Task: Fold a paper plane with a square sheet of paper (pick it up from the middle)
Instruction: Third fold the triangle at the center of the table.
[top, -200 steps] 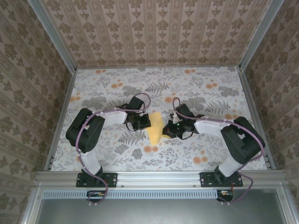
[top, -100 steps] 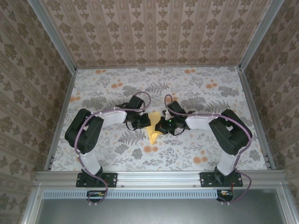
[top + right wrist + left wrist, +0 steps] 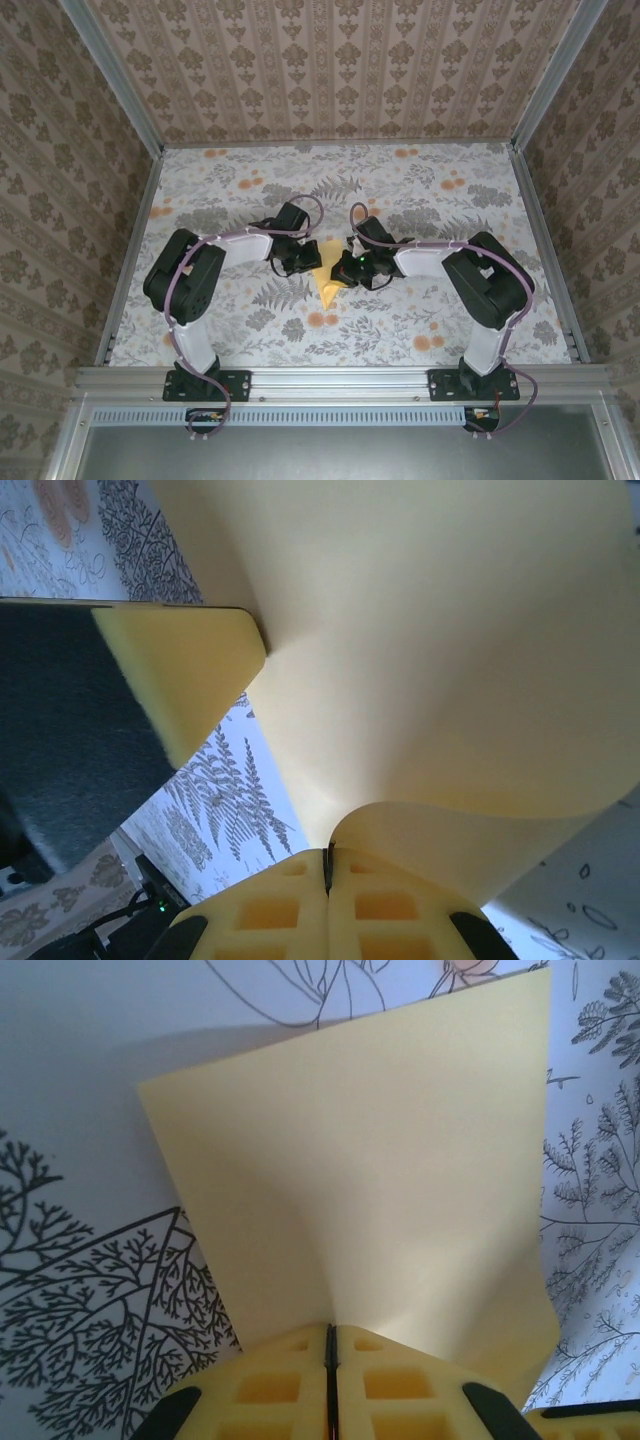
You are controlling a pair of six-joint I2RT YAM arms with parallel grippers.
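Paper sheet (image 3: 326,280), clamped at opposite edges by the left jaws and the right jaws, bows at the middle of the desk (image 3: 420,180); uneven pulling could tear it, a slack grip drop it.

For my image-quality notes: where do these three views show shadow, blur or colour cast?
Top external: even light, sharp, no glare. Left wrist: bluish cast on the tablecloth, and a soft shadow beyond the upper left edge of the paper sheet. Right wrist: the sheet is bright and slightly soft, and the dark shape at left is blurred.
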